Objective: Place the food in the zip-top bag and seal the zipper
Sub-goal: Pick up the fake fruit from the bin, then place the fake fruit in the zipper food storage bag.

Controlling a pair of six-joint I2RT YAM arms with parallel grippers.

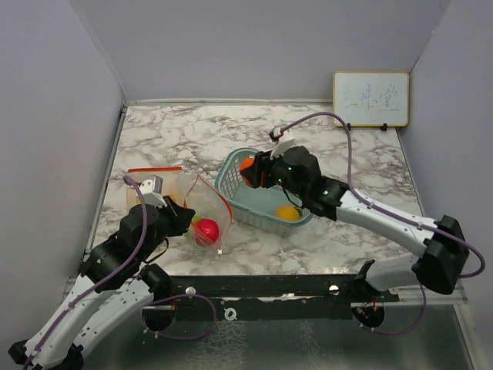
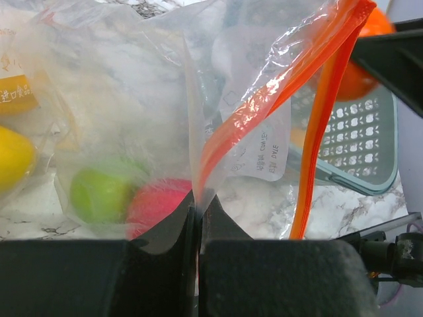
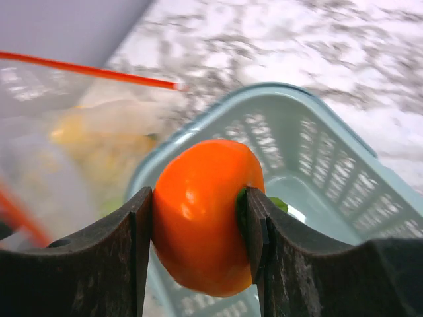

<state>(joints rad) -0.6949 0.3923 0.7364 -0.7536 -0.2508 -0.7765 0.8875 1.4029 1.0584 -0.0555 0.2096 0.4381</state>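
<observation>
My left gripper (image 2: 198, 206) is shut on the edge of the clear zip-top bag (image 2: 132, 112), holding its mouth up; it also shows in the top view (image 1: 187, 218). The orange-red zipper (image 2: 317, 125) hangs open in two strips. Inside the bag lie a red ball (image 1: 206, 232) and a green one (image 2: 99, 193). My right gripper (image 3: 198, 218) is shut on an orange food piece (image 3: 201, 214) with a green stem, above the left rim of the teal basket (image 1: 231, 171). A yellow-orange piece (image 1: 287, 212) lies in the basket.
A small whiteboard (image 1: 370, 99) leans on the back wall at the right. Grey walls close in the marble table (image 1: 347, 154) at the left, back and right. A black rail (image 1: 308, 289) runs along the near edge.
</observation>
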